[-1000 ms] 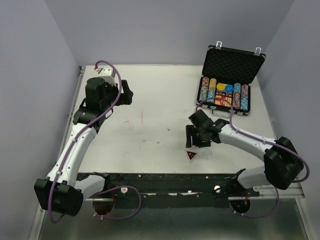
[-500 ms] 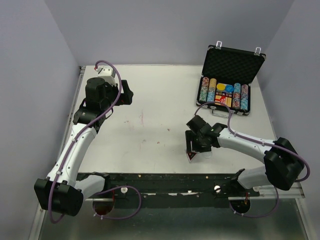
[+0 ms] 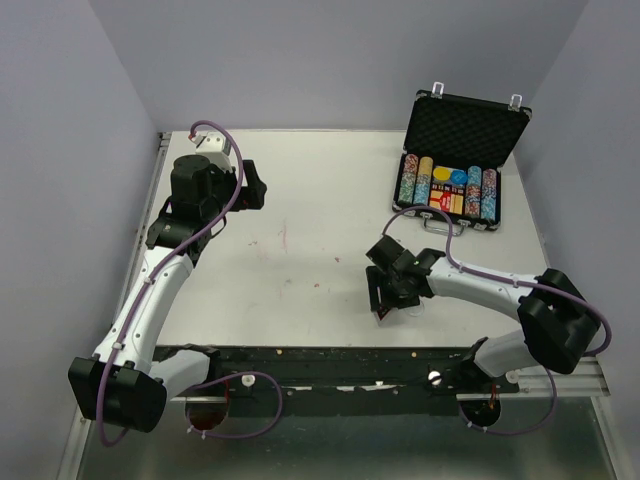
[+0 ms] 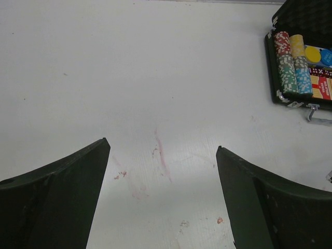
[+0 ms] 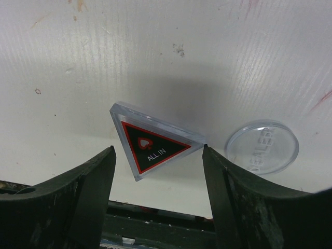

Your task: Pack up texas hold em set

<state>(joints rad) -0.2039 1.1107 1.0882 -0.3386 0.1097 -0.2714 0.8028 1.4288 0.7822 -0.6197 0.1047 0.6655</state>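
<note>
One black case (image 3: 465, 125) is seen, standing open. Four rows of chips (image 3: 407, 182) are counted inside the case, along with one yellow disc (image 4: 313, 53) and one blue disc (image 4: 327, 56). Outside the case, one triangle "ALL IN" button (image 5: 153, 146) and one round clear "DEALER" button (image 5: 262, 147) are seen. Two robot arms (image 3: 150, 290) are counted.

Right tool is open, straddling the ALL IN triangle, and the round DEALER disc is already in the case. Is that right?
Not quite. The right tool is open, straddling the ALL IN triangle, but the round DEALER disc lies on the table beside it, not in the case; the right wrist view shows it.
</note>
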